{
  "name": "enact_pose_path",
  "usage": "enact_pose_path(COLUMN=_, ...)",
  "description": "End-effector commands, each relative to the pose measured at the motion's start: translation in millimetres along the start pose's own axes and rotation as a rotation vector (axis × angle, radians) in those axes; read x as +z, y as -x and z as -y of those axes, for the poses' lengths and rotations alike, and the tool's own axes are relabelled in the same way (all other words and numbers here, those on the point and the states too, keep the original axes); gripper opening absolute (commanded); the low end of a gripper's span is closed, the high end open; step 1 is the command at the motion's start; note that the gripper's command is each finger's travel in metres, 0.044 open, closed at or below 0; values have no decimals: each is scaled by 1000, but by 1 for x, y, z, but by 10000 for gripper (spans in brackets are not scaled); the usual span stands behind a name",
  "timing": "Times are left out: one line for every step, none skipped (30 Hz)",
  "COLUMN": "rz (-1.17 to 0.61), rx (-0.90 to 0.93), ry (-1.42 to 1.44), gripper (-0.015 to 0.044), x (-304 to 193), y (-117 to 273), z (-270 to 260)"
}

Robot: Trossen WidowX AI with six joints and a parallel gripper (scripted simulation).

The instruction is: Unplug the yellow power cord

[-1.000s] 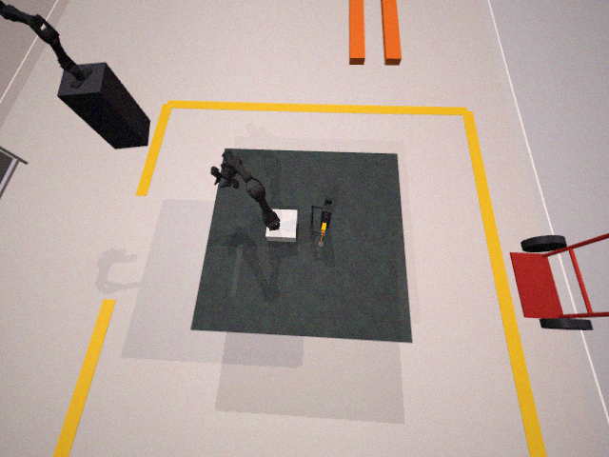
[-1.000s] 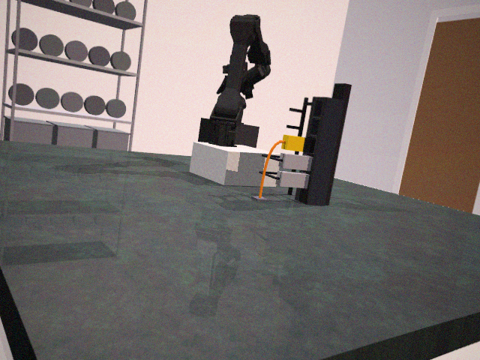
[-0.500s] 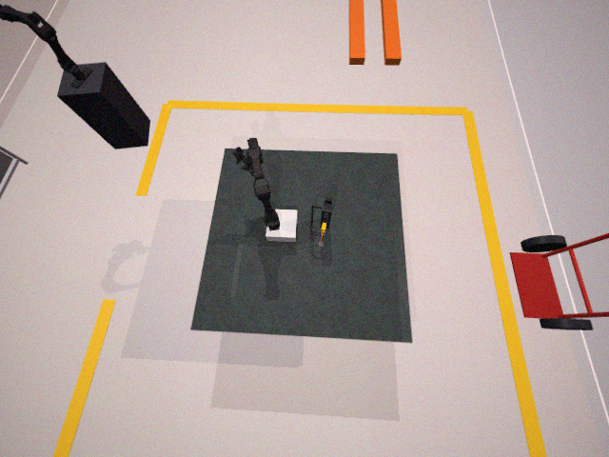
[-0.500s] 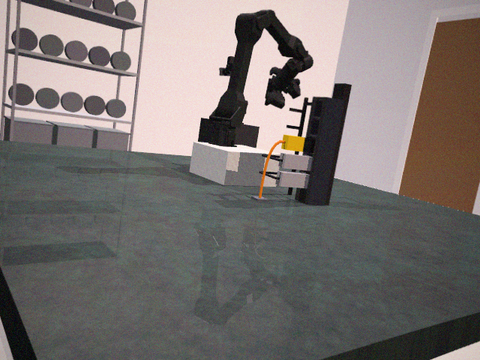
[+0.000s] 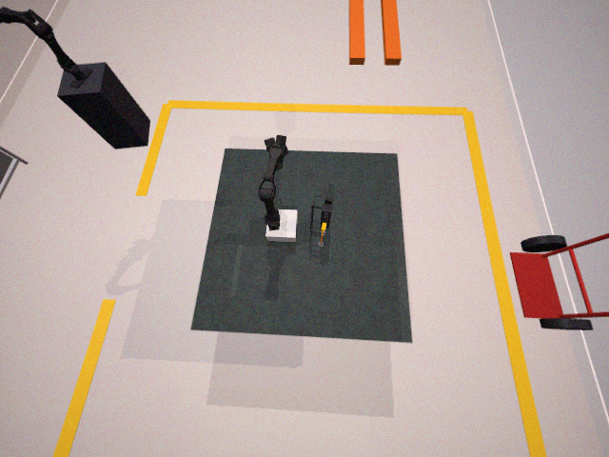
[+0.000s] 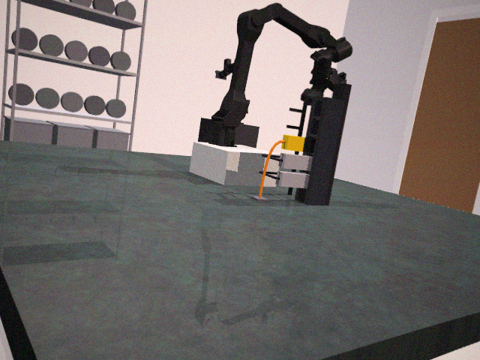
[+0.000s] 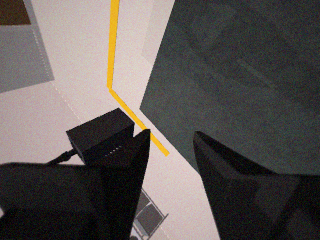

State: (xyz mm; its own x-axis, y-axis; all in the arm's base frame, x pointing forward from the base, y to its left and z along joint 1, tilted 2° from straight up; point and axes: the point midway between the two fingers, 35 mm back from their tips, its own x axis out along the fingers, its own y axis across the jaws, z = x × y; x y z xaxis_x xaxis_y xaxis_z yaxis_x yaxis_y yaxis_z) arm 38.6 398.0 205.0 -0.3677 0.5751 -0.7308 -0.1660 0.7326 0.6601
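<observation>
- While the arm (image 6: 267, 23) arches up from its white base block (image 6: 220, 163) and bends over at the elbow, its wrist points down well away from the black power strip (image 6: 323, 154), which stands upright on the table (image 6: 154, 251).
- End effector (image 7: 171, 145): fingers partly closed with a visible gap between them; nothing held. The wrist view through the gap shows only floor, a yellow floor line (image 7: 114, 50), the table's edge and part of the grey shelf rack.
- In the exterior view the end effector (image 6: 310, 97) only overlaps the strip's upper end; it is well behind the strip and does not touch it.
- Yellow plug (image 6: 293, 142) is seated in the strip, above two grey plugs (image 6: 295, 170).
- Orange-yellow cord (image 6: 265, 170) curves from the plug down to a small plate on the table.
- Top view: arm (image 5: 270, 182) reaches away from the base, strip (image 5: 324, 216) to one side of the base.
</observation>
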Motion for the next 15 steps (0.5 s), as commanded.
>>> enact_pose_path(rz=121, rx=19, ry=-108, gripper=160, x=39, y=24, z=8)
enact_pose_path(rz=150, rx=23, ry=-133, gripper=160, x=48, y=30, z=11)
enact_pose_path(rz=178, rx=28, ry=-159, gripper=160, x=57, y=37, z=14)
enact_pose_path(rz=207, rx=33, ry=-185, gripper=160, x=66, y=43, z=17)
enact_pose_path(rz=235, rx=37, ry=-211, gripper=160, x=74, y=50, z=20)
enact_pose_path(rz=264, rx=42, ry=-237, gripper=160, x=82, y=57, z=23)
enact_pose_path(rz=292, rx=47, ry=-263, gripper=160, x=90, y=64, z=27)
enact_pose_path(rz=321, rx=52, ry=-289, gripper=160, x=98, y=71, z=31)
enact_pose_path(rz=349, rx=57, ry=-315, gripper=160, x=106, y=78, z=35)
enact_pose_path(rz=377, rx=62, ry=-341, gripper=160, x=113, y=85, z=39)
enact_pose_path(rz=405, rx=68, ry=-367, gripper=160, x=120, y=93, z=43)
enact_pose_path(rz=434, rx=73, ry=-393, gripper=160, x=127, y=100, z=48)
enact_pose_path(rz=462, rx=78, ry=-419, gripper=160, x=134, y=108, z=52)
enact_pose_path(rz=490, rx=84, ry=-445, gripper=160, x=140, y=116, z=57)
enact_pose_path(rz=518, rx=90, ry=-471, gripper=160, x=147, y=124, z=62)
